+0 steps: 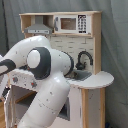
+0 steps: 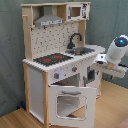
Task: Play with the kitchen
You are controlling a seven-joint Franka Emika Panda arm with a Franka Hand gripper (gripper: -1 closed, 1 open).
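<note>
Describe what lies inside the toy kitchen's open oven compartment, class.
In the second exterior view, the white windowed oven door hangs open below the white-and-wood toy kitchen. The cavity looks dark; no contents are discernible.

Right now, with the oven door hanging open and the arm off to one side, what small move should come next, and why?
Probably bring the arm in toward the oven door and push it shut. In the second exterior view the door of the kitchen stands open, while the arm sits at the second exterior view's right, beside the counter, not touching it. The gripper is visible.
</note>
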